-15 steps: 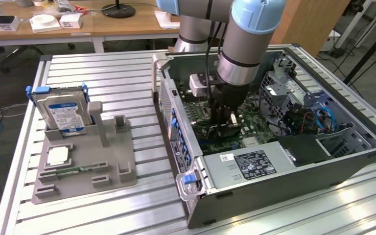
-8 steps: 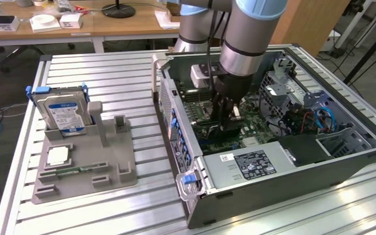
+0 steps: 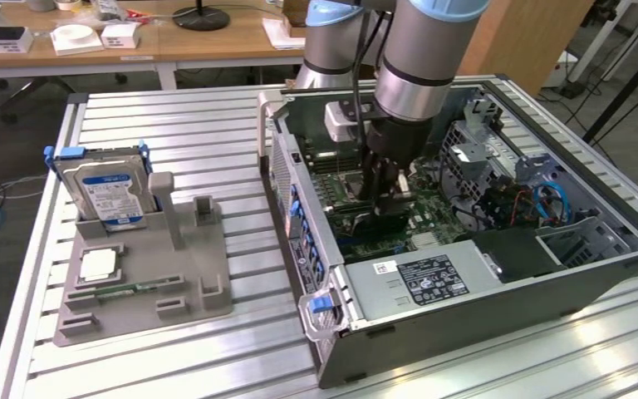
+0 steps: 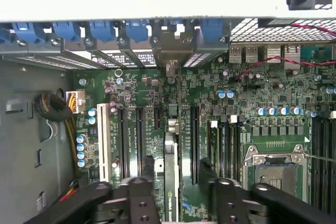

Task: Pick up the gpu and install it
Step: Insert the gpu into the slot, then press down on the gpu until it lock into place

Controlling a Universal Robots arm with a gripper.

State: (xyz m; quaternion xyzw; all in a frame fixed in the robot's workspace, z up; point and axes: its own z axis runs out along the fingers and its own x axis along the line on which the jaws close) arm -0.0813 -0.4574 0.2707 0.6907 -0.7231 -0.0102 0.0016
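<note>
Ribbed aluminium tabletop [image 3: 186,116] carries the open computer case [image 3: 497,283] I am reaching into, with a grey fixture [image 3: 142,283] off to one side holding a hard drive [image 3: 103,191]. My jaws [image 4: 173,182] stand apart, one finger on each side of the gpu [image 4: 170,177], which sits edge-on between them, upright in line with a slot on the green motherboard [image 4: 210,108]. Its metal bracket end points away from me toward the rear wall of the case, where the blue slot clips [image 4: 126,30] run in a row. Whether the card is fully seated I cannot tell; my fingers [image 4: 144,169] look close to it but not clearly pressing.

As I judge it, doing this well means keeping the card square to the slot, the bracket lined up with its rear opening, and any pressure straight down and even, never rocking sideways against the neighbouring slots.
</note>
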